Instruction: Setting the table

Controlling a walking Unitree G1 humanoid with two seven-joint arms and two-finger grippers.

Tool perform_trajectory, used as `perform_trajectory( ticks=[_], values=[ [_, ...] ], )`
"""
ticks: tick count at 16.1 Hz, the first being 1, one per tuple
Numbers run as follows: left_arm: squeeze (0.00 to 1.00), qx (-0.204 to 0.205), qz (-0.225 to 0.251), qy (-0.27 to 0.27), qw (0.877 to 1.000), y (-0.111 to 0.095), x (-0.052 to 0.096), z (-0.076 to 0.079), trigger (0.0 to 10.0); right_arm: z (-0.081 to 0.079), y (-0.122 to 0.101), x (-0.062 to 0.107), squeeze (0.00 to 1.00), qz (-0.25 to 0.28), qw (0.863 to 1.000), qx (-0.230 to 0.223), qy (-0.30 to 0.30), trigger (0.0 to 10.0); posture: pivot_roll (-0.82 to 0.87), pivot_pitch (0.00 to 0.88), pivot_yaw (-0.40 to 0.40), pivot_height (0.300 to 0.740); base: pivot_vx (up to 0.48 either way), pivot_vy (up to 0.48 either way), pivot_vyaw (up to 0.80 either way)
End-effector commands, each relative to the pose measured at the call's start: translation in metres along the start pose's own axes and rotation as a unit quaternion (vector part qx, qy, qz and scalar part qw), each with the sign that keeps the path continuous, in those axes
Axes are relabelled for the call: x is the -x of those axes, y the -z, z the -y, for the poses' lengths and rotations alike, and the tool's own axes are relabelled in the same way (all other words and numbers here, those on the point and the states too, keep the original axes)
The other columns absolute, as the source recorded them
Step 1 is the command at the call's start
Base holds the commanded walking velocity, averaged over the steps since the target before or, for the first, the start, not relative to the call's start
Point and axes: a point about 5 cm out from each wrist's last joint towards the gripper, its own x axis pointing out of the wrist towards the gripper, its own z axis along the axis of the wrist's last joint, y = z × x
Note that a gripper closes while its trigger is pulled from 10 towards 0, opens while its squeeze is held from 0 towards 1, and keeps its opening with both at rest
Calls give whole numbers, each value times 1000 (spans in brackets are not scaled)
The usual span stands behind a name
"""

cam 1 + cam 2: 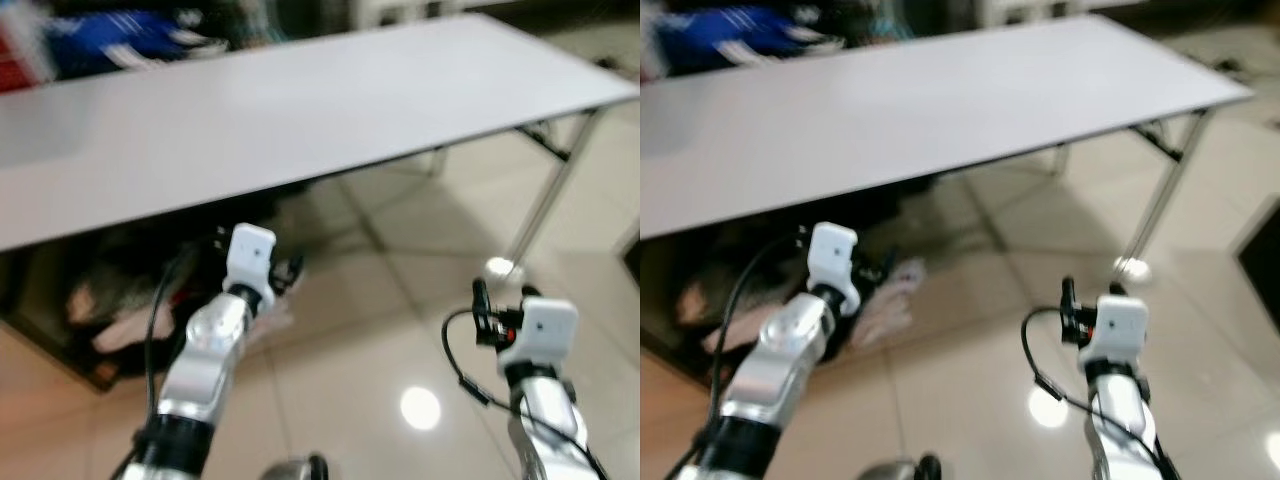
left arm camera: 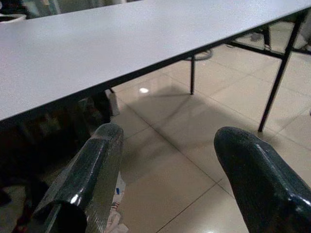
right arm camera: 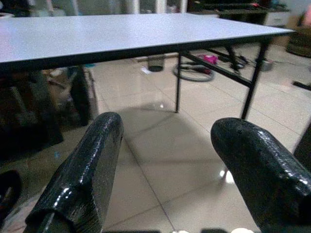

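Glossy beige floor tiles (image 1: 400,340) are lying under the long grey folding table (image 1: 300,110), whose top is bare. Left gripper (image 2: 165,179) and right gripper (image 3: 165,174) are hanging wide apart, carrying nothing; tableware is probably waiting elsewhere, so approaching slowly seems wise.

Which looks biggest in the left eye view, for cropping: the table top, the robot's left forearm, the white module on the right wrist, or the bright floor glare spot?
1. table top
2. left forearm
3. white module on the right wrist
4. floor glare spot

The arms sit nearer the camera, so this is apparent size only.
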Motion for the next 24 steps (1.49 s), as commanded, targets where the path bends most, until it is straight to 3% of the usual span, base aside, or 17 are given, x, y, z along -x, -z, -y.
perform_trajectory(
  ticks=[1,5,7,12,14,15,16,17,19,24],
  values=[
    [0,-7,-4,-10,1000,1,0,-3,10000,0,0,-1,0,0,1000,3,3,10000,-87,0,68,723,0,0,731],
    [0,19,-8,-19,1000,3,-1,-3,10000,1,0,-3,0,3,1000,1,0,10000,-86,0,64,723,0,0,722],
    [0,14,-11,-28,999,5,-2,-4,10000,5,0,-6,0,0,1000,-14,18,10000,-84,0,58,723,0,0,319],
    [0,14,-6,-30,999,8,-1,-3,10000,3,-5,-4,0,18,1000,14,9,10000,-91,0,54,723,0,0,0],
    [0,24,10,-49,998,14,14,-15,10000,2,-2,8,0,31,999,30,-1,10000,-93,0,50,723,0,0,0],
    [0,-3,20,-37,999,17,30,-15,10000,2,2,16,0,27,999,32,-11,10000,-88,0,47,723,0,0,0],
    [0,-8,20,-31,999,18,33,-14,10000,2,3,18,0,26,999,31,-12,10000,-88,0,47,723,0,0,0],
    [0,-38,6,-20,999,24,41,-11,10000,4,8,25,0,14,999,27,-15,10000,-80,0,46,723,0,0,0],
    [0,-19,3,-33,999,20,31,-11,10000,4,7,21,0,15,999,29,-10,10000,-84,0,48,723,0,0,0],
    [0,-19,7,-39,999,17,25,-6,10000,0,0,6,0,25,999,18,-11,10000,-78,0,46,723,0,0,0]
  ],
)
